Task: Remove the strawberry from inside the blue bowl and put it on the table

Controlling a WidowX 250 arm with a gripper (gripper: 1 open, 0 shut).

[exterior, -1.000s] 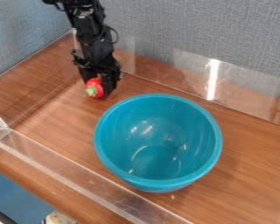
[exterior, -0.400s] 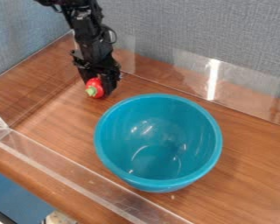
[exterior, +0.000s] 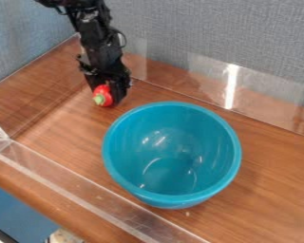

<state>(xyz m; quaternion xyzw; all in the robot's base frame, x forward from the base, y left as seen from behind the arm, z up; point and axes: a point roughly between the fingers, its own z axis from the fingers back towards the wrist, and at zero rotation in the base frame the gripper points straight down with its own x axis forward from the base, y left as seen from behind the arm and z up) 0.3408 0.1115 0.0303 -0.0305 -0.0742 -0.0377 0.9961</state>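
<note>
The small red strawberry [exterior: 105, 94] with its green top sits low on the table [exterior: 47, 109] at the back left, outside the blue bowl [exterior: 171, 153]. My gripper [exterior: 105, 91] points straight down over it, and its dark fingers [exterior: 90, 84] press against both sides of the fruit, shut on it. The strawberry's underside looks to be at or just above the wood; I cannot tell whether it touches. The large teal-blue bowl stands in the middle of the table, to the right of and nearer than the gripper, with a smooth interior holding nothing.
Low clear acrylic walls [exterior: 231, 81] border the wooden top along the back, and another clear wall [exterior: 41, 157] runs along the front left edge. A grey fabric panel stands behind. Bare wood lies between the gripper and the bowl.
</note>
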